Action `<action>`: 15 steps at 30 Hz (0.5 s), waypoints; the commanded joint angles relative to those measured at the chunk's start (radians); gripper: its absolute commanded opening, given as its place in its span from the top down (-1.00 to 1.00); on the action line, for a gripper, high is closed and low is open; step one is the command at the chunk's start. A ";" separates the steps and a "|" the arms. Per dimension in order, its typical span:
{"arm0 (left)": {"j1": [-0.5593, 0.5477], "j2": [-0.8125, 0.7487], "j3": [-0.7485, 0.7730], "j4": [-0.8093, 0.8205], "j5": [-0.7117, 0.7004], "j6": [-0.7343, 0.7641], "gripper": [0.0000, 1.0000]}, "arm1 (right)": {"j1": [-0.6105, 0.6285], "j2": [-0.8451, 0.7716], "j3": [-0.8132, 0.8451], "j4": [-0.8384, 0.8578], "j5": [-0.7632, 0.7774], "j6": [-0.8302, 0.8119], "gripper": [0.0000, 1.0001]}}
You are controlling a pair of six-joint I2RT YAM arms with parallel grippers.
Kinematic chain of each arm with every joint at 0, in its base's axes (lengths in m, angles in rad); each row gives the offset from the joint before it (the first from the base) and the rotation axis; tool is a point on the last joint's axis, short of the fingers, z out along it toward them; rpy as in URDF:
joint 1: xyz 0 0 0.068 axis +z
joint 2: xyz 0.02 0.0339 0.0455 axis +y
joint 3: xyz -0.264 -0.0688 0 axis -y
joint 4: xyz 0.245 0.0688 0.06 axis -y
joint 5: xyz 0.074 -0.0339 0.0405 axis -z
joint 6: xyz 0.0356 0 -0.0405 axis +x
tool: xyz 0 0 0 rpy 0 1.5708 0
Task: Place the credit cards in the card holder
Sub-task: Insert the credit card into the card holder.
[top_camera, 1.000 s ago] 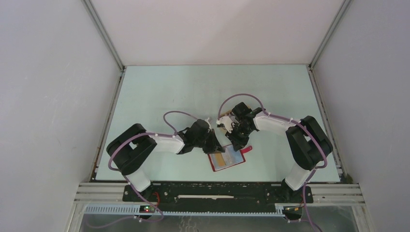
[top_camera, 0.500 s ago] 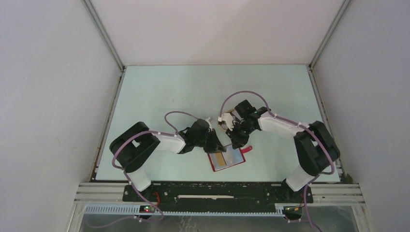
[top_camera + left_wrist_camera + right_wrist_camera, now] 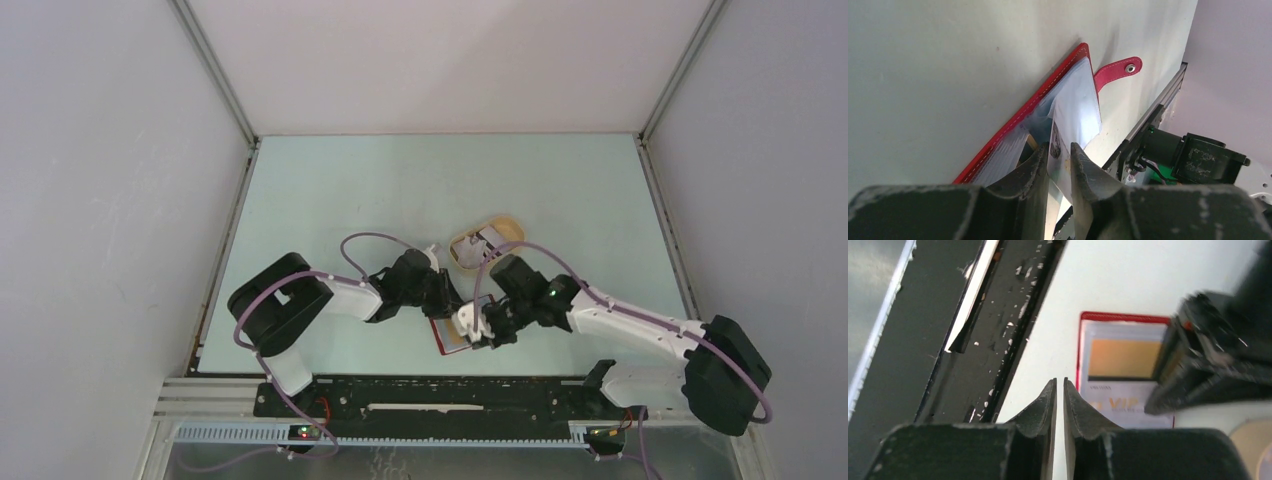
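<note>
Left wrist view: the left gripper is partly open around a pale inner sleeve of the card holder. The holder lies open near the middle of the table's near edge, with its snap tab sticking out. The right gripper hovers just beside the holder, jaws almost touching with nothing between them. A gold-banded card sits inside. Some credit cards are in the beige tray, further from the near edge.

A beige oval tray lay on the pale green surface, enclosed by white walls and aluminium rails.
</note>
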 commanded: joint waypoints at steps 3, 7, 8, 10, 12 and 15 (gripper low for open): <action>0.002 0.029 -0.059 -0.086 0.003 0.050 0.45 | 0.158 0.042 -0.031 0.221 0.226 -0.127 0.68; 0.003 0.034 -0.060 -0.081 0.011 0.061 0.45 | 0.207 0.118 -0.009 0.258 0.302 -0.092 0.72; 0.002 0.035 -0.060 -0.079 0.011 0.062 0.45 | 0.210 0.128 -0.002 0.260 0.308 -0.084 0.73; 0.003 0.039 -0.057 -0.079 0.011 0.065 0.45 | 0.214 0.140 0.003 0.273 0.317 -0.069 0.75; 0.004 0.044 -0.052 -0.079 0.011 0.068 0.45 | 0.215 0.154 0.006 0.292 0.335 -0.056 0.75; 0.004 0.051 -0.048 -0.081 0.014 0.074 0.45 | 0.217 0.177 0.017 0.311 0.364 -0.029 0.75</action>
